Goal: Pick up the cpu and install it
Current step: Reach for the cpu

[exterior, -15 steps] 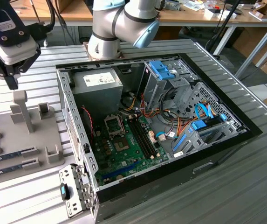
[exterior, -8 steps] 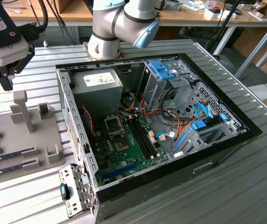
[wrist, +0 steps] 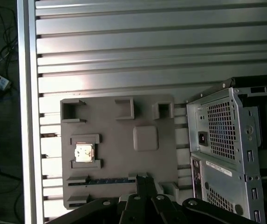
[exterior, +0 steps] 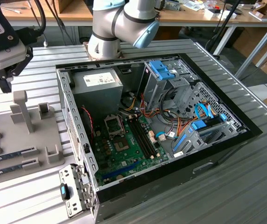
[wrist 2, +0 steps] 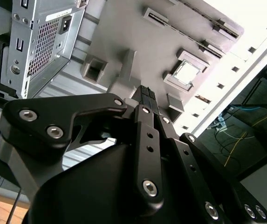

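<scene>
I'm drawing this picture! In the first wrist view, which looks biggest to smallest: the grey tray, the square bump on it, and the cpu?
1. grey tray, biggest by far.
2. square bump.
3. cpu, just a little smaller than the bump; both sit on the tray, about equally near.

Cpu (wrist: 84,153) in grey tray (wrist: 119,126) beside case (wrist: 222,140)

**Bare metal and matt plastic**

The cpu (wrist: 84,153) has a shiny silver-grey metal top. The tray (wrist: 119,107) under it is smooth, matt grey plastic. The tabletop (wrist: 147,46) is ribbed bare metal with a dull sheen. The case (wrist: 222,126) is perforated grey sheet metal. The gripper (wrist 2: 147,95) is matt black, with bright metal screw heads. The board (exterior: 128,154) looks glossy green.
</scene>
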Motion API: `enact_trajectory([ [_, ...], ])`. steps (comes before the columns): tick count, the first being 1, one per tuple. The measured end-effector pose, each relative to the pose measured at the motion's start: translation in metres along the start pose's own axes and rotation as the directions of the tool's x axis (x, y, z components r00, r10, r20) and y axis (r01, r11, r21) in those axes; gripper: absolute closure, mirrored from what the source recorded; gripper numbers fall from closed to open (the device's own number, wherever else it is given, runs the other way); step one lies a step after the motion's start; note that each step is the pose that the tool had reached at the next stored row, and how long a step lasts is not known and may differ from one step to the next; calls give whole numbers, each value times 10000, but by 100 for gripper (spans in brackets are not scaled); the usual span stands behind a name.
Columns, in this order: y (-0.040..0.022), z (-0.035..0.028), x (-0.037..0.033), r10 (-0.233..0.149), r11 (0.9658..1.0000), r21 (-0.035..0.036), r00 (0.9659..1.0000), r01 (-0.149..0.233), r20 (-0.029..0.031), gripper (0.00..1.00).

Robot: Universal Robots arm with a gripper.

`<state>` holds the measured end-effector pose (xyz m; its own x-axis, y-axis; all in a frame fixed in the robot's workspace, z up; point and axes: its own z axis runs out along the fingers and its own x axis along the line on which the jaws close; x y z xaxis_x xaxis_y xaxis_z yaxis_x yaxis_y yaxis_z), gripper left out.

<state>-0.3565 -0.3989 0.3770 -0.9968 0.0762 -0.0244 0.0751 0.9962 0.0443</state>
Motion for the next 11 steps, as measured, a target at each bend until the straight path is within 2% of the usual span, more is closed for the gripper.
enact_trajectory([
  [8,-7,45,61,0,10000,0,10000,0,0,89],
  [11,-11,55,120,0,10000,0,10000,0,1,89],
])
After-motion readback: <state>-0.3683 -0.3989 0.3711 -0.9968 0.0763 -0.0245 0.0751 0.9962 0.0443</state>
